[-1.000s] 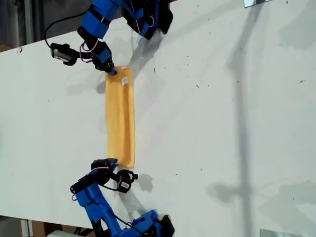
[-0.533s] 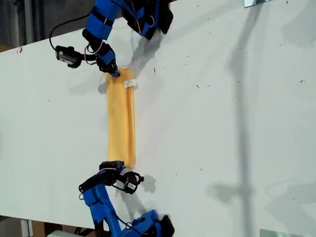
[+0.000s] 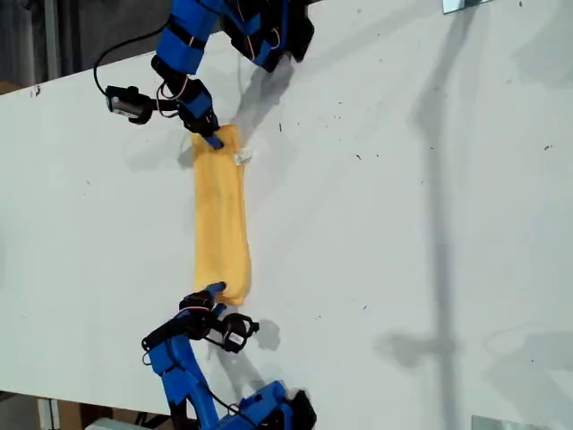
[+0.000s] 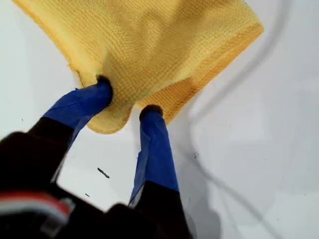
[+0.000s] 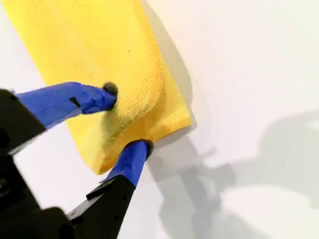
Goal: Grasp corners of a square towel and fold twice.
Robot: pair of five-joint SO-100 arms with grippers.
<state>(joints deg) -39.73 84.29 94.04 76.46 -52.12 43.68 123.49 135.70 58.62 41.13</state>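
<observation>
- Exterior view: the square towel lying as a long narrow folded strip on the white table, one arm's gripper at the far end, another arm's gripper at the near end, small white tag on the exterior view's right of the far end.
- Can't tell from the wrist views which arm is first and which is second.
- Risk: only a small bite of cloth at each end, so a quick lift or pull likely to slip one corner free.
- Risk: layers stacked at both ends; catching just the top layer would probably open the first fold.
- Risk: uneven travel of the two ends likely to leave a skewed second fold, edges not matching.
- Risk: strip sagging in the middle and dragging on the table, bunching the cloth.
- First wrist view: my first gripper narrowly parted, blue fingertips pressed into a rounded end of the towel, a pucker of cloth loose between the jaws.
- Second wrist view: my second gripper a bit wider, open across a thick folded end of the towel, cloth bulging between the jaws.
</observation>
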